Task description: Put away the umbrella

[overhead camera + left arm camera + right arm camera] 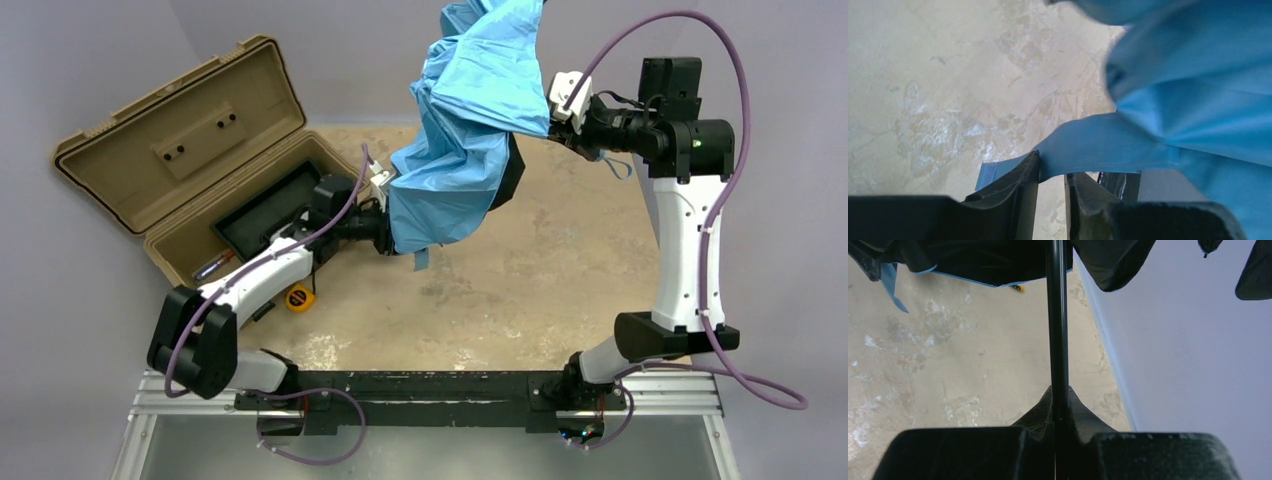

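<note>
Left wrist view shows you the left gripper (1052, 169) parted a crack, the blue strap (1098, 145) lying across its tips. Right of the open tan case (180, 130), the umbrella (470, 100) hangs above the table (560, 290), its shaft (1057, 315) clamped tight in your right gripper (1059, 392).

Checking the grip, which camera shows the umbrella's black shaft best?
Right wrist: the shaft runs up from the shut right claw into the canopy. From above, blue canopy hides it; left wrist shows only fabric.
</note>
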`<state>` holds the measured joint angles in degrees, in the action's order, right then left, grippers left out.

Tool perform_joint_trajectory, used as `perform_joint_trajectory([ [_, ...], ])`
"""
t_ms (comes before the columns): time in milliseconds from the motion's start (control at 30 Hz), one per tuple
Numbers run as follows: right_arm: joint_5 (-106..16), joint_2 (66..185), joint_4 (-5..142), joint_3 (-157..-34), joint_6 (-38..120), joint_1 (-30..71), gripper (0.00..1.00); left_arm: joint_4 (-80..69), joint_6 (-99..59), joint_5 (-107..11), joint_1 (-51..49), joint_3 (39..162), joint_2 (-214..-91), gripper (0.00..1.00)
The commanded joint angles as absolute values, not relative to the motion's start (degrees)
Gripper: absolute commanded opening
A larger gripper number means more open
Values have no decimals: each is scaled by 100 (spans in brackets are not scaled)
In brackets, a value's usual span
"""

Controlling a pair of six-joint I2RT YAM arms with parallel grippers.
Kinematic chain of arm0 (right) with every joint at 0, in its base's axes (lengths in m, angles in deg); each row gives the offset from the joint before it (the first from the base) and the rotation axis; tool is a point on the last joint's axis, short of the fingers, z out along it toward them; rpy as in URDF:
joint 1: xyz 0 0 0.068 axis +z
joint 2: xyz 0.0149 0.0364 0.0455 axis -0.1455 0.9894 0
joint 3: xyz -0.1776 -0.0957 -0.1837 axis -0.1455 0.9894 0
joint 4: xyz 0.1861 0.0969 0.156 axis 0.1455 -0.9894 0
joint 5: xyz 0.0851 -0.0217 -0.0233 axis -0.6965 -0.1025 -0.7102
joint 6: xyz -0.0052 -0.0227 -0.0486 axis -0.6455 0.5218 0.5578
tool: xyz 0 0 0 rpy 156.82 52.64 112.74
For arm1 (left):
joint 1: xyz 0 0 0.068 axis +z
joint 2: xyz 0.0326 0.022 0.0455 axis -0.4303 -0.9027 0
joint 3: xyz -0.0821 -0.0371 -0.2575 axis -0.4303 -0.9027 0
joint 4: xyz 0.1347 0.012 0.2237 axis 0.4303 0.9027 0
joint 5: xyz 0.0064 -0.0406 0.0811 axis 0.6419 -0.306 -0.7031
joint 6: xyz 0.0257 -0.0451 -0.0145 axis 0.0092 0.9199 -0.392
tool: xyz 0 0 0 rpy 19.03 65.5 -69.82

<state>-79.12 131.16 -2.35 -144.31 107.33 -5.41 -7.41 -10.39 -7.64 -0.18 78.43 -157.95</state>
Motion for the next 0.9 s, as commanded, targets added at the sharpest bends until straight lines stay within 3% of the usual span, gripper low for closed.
perform_joint_trajectory([
  [0,-8153,12960,-6,-14721,10340,-540,0,-1284,-1180,-554,-88,7674,-15080,26],
  [867,-8415,12955,18,-15166,9922,-539,0,-1099,-2698,-1217,-516,6915,-14912,32],
])
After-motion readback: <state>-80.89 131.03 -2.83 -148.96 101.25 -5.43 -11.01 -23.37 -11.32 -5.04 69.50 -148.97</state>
